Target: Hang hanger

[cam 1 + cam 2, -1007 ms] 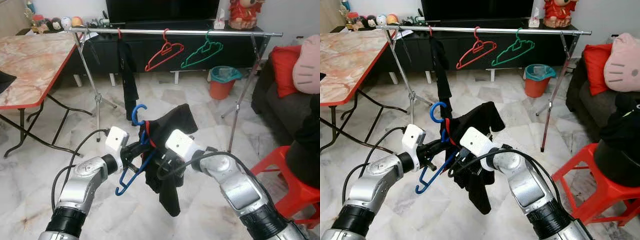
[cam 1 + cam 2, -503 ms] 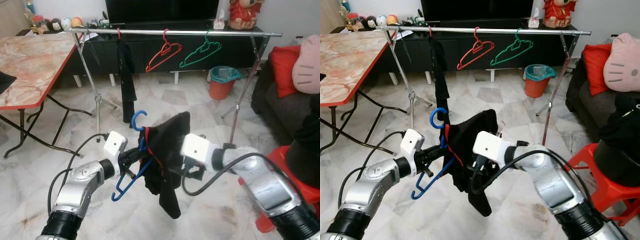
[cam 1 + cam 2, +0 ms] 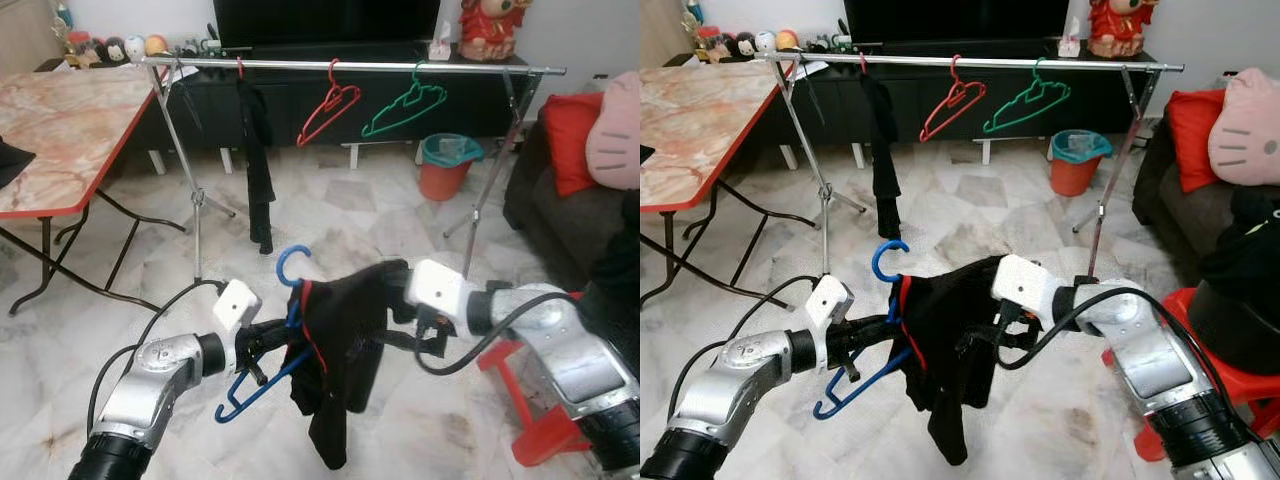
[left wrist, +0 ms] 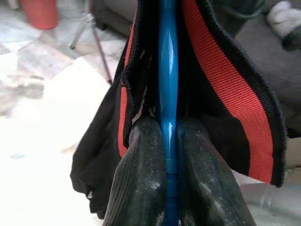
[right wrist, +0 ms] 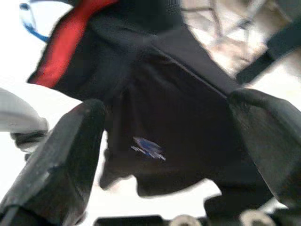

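L gripper (image 4: 168, 141) clamped on blue hanger (image 3: 262, 372) stem | R gripper (image 5: 164, 141) fingers wide, beside black garment (image 3: 345, 350) | light, floppy, may slip; grip rigid stem.

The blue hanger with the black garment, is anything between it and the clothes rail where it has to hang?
Nothing visible blocks it. The left gripper holds the blue hanger low, open floor ahead. The rail has free stretches between the hung black garment, red hanger and green hanger.

rack (image 3: 350, 66) behind hanger (image 3: 262, 375) | table (image 3: 60, 130) left | stool (image 3: 545, 440) right | bin (image 3: 444, 165) behind rack
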Controlling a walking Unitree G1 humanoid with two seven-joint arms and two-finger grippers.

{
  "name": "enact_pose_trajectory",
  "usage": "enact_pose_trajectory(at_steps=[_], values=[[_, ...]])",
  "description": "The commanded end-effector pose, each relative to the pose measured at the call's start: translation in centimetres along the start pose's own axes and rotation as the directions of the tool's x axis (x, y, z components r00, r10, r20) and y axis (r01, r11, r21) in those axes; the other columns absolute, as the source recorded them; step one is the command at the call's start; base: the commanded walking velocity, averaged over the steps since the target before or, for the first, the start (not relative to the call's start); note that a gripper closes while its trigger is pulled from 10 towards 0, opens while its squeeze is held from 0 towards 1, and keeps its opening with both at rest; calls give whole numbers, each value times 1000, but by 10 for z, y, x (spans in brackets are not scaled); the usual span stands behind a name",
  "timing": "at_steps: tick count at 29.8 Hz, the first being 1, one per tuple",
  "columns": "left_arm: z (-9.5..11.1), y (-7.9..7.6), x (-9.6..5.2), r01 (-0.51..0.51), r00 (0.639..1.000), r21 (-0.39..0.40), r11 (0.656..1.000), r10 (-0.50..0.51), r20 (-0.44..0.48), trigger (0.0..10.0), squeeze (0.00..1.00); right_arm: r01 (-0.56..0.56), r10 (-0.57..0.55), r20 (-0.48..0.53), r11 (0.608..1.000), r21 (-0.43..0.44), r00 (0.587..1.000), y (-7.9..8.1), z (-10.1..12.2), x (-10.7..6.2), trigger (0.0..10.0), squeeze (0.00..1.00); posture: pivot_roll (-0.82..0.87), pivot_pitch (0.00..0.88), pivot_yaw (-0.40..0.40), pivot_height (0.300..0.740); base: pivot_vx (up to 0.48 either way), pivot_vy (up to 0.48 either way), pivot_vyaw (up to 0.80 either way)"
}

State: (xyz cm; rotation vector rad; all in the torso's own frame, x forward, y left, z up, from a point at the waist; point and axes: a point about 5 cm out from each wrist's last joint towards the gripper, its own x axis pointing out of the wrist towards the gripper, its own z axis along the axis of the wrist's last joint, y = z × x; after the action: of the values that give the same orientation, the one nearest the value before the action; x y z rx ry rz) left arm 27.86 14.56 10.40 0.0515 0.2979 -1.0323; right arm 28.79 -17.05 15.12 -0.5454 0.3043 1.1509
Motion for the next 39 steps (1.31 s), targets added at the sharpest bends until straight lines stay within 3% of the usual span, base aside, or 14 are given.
enact_pose_trajectory(at_steps=[1,7,12,16,22,39], values=[[10,-6,1,57,998,22,998,-58,31,10000,0,-25,25,22,1000,-2,999,-1,0,-8,10000,0,-31,0,-42,740,0,0,0],[5,-14,-1,136,990,42,990,-134,-35,10000,0,-63,62,96,998,11,994,-14,5,-21,10000,0,-47,0,-52,740,0,0,0],[5,-17,-4,180,982,51,982,-176,-68,10000,0,-126,125,36,992,3,991,-16,-8,-23,10000,0,-47,0,-63,740,0,0,0],[6,-17,-5,194,979,54,980,-189,-79,10000,0,-183,182,51,983,12,982,-13,-10,-22,10000,0,-44,0,-64,740,0,0,0],[7,-17,-8,240,966,74,968,-231,-113,10000,0,-308,308,36,951,4,951,0,-19,-15,10000,0,-39,0,-59,740,0,0,0],[18,-20,-6,330,937,127,935,-309,-162,10000,0,-332,332,17,943,-9,943,6,-30,8,10000,0,-29,0,-41,740,0,0,0]])
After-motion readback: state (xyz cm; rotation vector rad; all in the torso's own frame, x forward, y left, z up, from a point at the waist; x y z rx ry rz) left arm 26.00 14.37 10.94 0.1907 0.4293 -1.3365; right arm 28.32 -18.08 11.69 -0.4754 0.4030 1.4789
